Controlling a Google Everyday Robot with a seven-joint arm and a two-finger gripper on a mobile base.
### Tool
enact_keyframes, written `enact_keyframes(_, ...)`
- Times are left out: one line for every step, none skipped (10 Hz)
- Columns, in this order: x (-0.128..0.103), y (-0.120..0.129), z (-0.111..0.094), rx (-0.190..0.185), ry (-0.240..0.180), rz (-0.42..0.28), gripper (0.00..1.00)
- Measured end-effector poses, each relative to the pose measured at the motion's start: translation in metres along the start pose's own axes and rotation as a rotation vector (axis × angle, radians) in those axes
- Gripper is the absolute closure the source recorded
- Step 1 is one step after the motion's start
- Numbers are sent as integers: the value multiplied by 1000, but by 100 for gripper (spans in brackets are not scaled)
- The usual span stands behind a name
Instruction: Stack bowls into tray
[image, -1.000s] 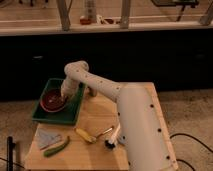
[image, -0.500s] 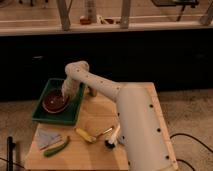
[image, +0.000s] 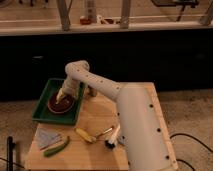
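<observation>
A green rectangular tray (image: 42, 111) sits at the left end of the wooden table. A terracotta-red bowl (image: 61, 105) rests inside it, toward the tray's right half; I cannot tell whether it is one bowl or several nested. My white arm reaches from the lower right over the table, and my gripper (image: 61, 95) is just above the bowl's inside, at its far rim.
On the table (image: 95, 120) lie a grey cloth (image: 47, 137), a green pod-like item (image: 56, 147), a yellow banana-like item (image: 85, 135) and a brush with a black head (image: 112, 140). A small cup (image: 92, 91) stands behind the arm. A dark counter wall runs behind the table.
The arm and gripper stay over the bowl in the tray; the gripper has opened and the bowl has slid to the right.
</observation>
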Motion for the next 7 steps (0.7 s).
enact_keyframes(1, -1, -3, -4, 4, -3, 25)
enact_keyframes(2, -2, -6, -9, 10, -5, 25)
enact_keyframes(3, -3, -9, -13, 15, -6, 25)
enact_keyframes(5, -5, -14, -17, 22, -9, 25)
enact_keyframes(6, -5, -17, -23, 28, -11, 25)
enact_keyframes(7, -7, -21, -27, 34, -12, 25)
enact_keyframes(9, -10, -26, -32, 44, -14, 25)
